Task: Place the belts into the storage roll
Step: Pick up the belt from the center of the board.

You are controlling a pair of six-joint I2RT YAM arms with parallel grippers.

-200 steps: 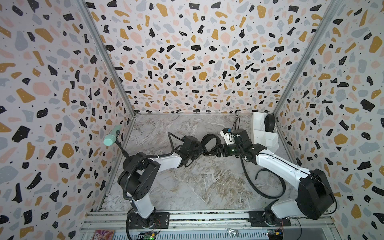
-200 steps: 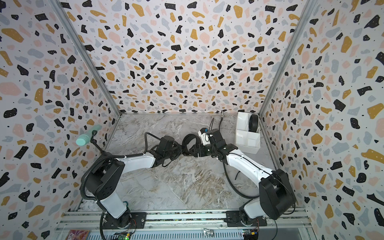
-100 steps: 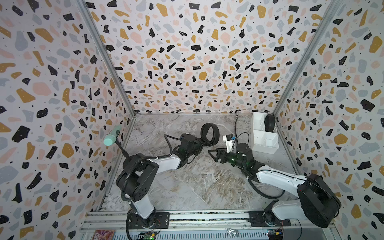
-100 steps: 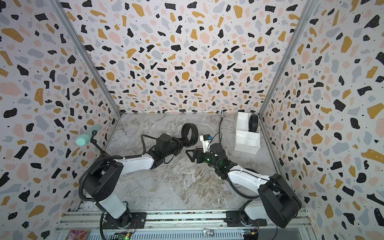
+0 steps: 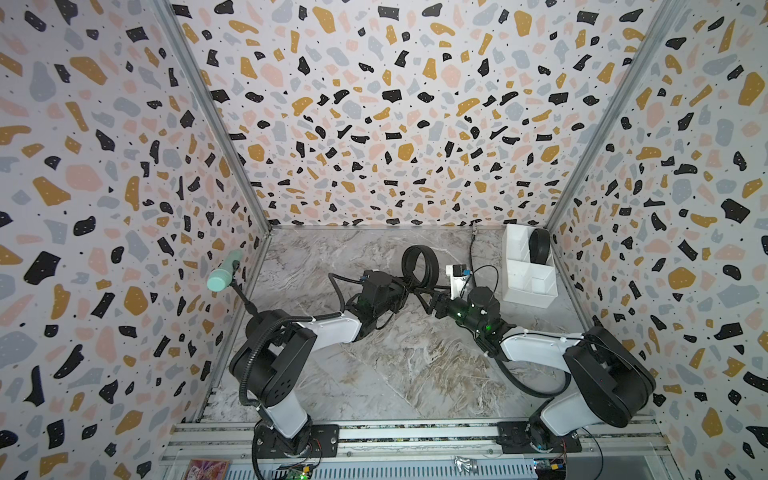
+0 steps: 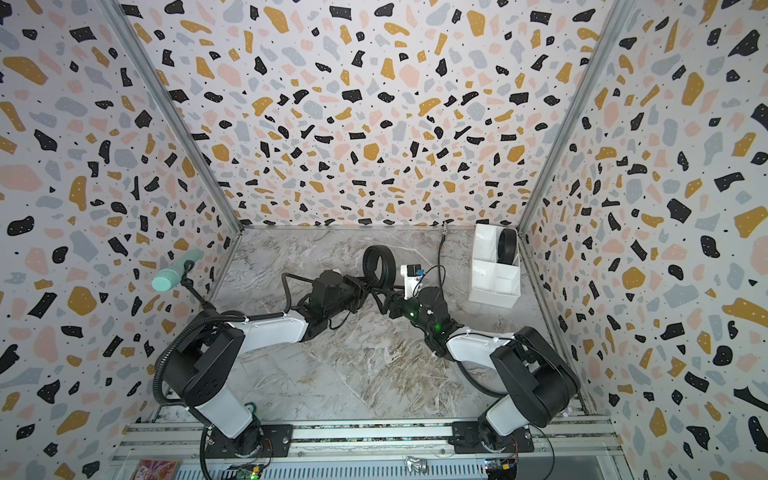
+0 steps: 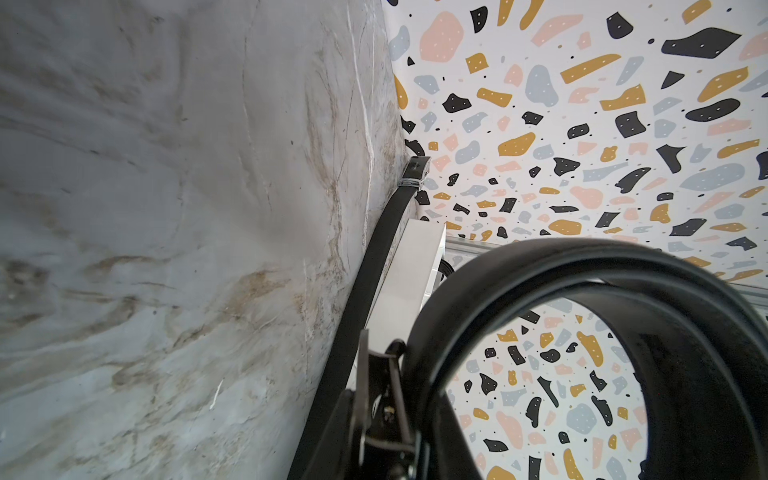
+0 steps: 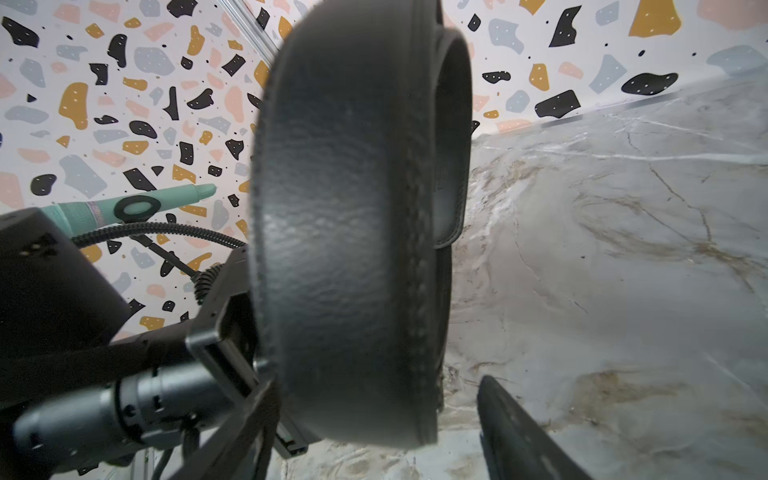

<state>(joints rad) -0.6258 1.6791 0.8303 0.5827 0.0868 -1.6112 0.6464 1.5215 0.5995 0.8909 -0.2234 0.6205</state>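
At the middle of the grey, brown-veined marble-look tabletop [image 5: 395, 365], the left tool [image 5: 409, 286] is clenching the coiled belt [image 5: 419, 266], a wide black strap with a grained face and stitched edges, wound into an upright ring of several turns. The right tool [image 5: 428, 300] is facing it from the opposite side with its jaws spread to either side of the ring's lower rim. In the right wrist view one finger [image 8: 523, 432] is standing apart from the strap, with tabletop showing between. In the back right corner the storage roll [image 5: 523, 291], a glossy white plastic box divided into square cells, is sitting close to the side wall. A second coiled belt [image 5: 539, 246] is standing on edge in its rearmost cell. A thin belt [image 7: 376, 257] is lying just beside the box, its small silver buckle [image 7: 417, 168] reaching the back wall. A mint-green cylinder [image 5: 223, 275] is leaning by the left wall, well apart. Bare tabletop is lying open between the tools and the box.
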